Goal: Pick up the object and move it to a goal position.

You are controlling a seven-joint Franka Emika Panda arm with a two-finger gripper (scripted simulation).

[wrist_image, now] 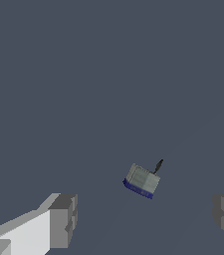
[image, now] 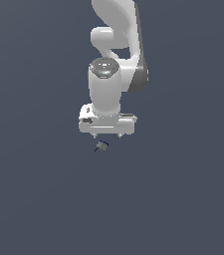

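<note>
Fingers [wrist_image: 146,219] spread wide, nothing held between them; in the wrist view one grey pad [wrist_image: 63,221] sits at one side and the other at the far edge. The object [wrist_image: 142,180], a small grey-green block with a dark blue underside and a thin dark tip, lies on the plain dark surface ahead of the gap, nearer neither pad, touching neither. Exterior view: the object [image: 102,146] rests just below the white hand, fingers [image: 106,135] clear of it
</note>
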